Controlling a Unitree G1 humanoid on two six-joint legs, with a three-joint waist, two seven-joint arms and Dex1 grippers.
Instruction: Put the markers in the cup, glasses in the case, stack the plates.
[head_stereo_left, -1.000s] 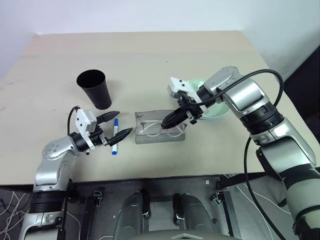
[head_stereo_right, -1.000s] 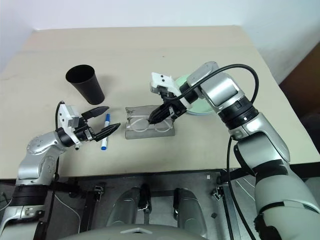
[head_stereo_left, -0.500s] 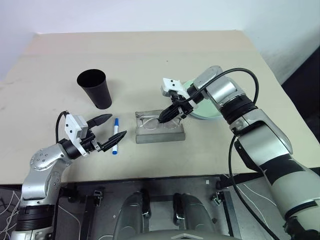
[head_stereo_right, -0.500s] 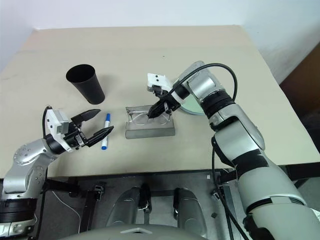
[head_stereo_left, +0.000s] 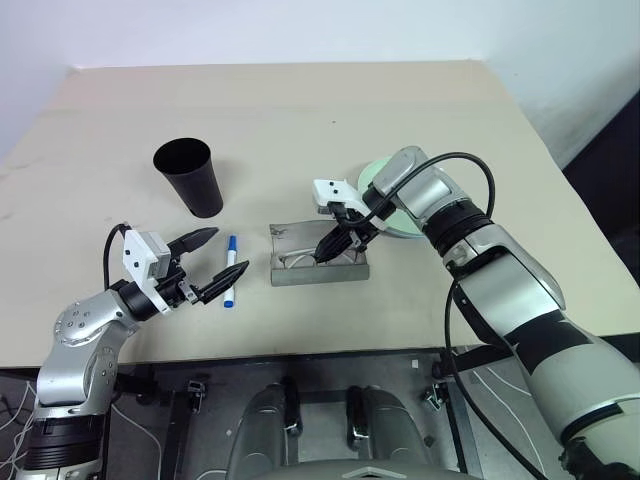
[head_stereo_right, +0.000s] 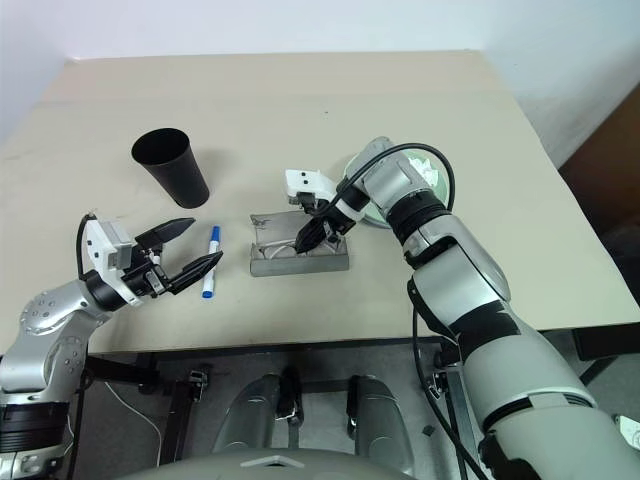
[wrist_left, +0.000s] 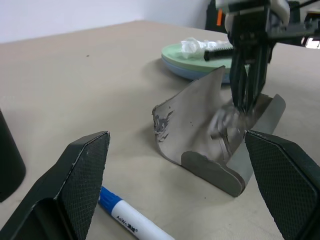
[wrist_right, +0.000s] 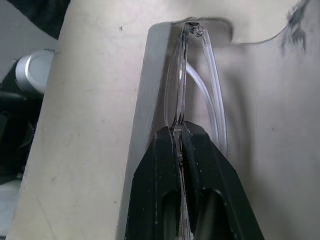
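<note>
Right tool (head_stereo_left: 322, 256) pinched tight on the glasses (wrist_right: 181, 95) at the bridge, tips down inside the open grey case (head_stereo_left: 352, 271). Glasses sit in the case, lenses on edge along its near wall. Case lies mid-table (head_stereo_left: 300, 110), lid tilted up.

Left tool (head_stereo_left: 222, 258) spread wide, holding nothing, level above the table edge. Blue-capped white marker (head_stereo_left: 231, 271) lies between its fingers' reach, just beside them, on the table. Black cup (head_stereo_left: 190, 178) upright behind the marker, apart from it.

Mint plate stacked on the blue plate (wrist_left: 197, 70), crumpled white paper (wrist_left: 197, 46) on top, beyond the case.
</note>
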